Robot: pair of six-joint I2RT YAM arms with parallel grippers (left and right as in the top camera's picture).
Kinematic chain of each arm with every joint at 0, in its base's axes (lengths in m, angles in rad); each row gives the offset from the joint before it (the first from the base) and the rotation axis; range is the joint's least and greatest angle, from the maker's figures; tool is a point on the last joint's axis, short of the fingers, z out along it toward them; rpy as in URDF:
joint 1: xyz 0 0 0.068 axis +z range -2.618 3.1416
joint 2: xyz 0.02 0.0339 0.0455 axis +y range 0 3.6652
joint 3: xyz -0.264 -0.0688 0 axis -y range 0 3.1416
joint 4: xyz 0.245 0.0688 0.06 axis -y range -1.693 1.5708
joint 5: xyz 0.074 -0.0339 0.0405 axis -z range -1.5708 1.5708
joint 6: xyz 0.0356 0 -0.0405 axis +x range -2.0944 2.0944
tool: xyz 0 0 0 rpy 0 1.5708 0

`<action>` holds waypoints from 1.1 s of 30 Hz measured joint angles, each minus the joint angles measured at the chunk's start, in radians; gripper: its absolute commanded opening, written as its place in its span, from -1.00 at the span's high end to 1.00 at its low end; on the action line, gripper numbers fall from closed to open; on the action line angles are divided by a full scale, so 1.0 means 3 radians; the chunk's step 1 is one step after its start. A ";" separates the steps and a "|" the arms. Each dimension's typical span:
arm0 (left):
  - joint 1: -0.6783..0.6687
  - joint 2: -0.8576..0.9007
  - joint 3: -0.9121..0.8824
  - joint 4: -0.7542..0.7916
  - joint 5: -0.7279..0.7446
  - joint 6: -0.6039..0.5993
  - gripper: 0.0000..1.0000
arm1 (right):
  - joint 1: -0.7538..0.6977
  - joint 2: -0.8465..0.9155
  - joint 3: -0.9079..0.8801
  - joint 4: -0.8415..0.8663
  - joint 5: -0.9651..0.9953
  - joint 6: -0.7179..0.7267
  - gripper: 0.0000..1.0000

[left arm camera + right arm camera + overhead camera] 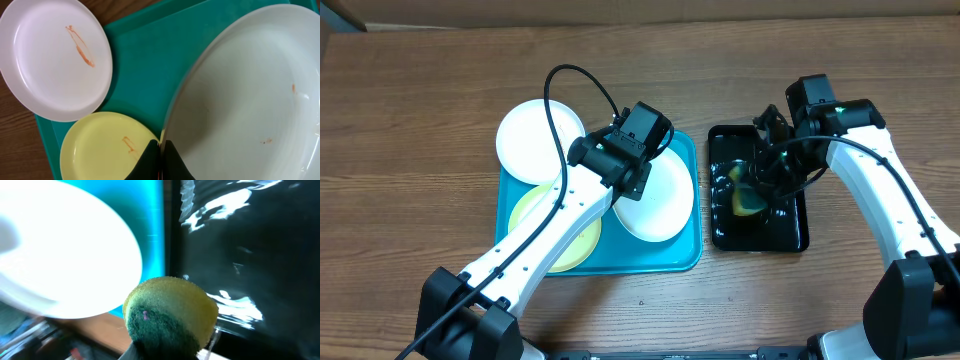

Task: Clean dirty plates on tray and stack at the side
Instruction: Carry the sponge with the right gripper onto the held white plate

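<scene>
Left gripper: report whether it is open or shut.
Shut: the left gripper pinches the rim of the white plate at the right of the tray.

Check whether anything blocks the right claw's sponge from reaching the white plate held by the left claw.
Nothing visible blocks it. Between the sponge and the white plate lie only the low rims of the black tray and blue tray.
</scene>
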 measured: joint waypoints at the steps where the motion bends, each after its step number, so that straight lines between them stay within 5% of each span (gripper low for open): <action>1: 0.0000 0.0000 0.0000 0.0001 0.0000 0.0000 0.92 | 0.0000 0.0000 -0.0001 0.0034 -0.0140 -0.0024 0.92; 13: 0.0000 0.0000 0.0000 0.0093 0.0139 0.0000 0.92 | 0.0561 0.0000 -0.0160 0.0914 -0.0633 0.0201 0.92; 22: 0.0047 0.0000 0.0000 0.0099 0.0228 0.0000 0.92 | 0.1226 0.0000 -0.0640 0.2076 -0.0393 0.1045 0.92; 33: 0.0256 0.0000 0.0000 0.0095 0.0459 0.0075 0.92 | 0.1808 0.0004 -0.0643 0.2299 0.0562 0.1475 0.92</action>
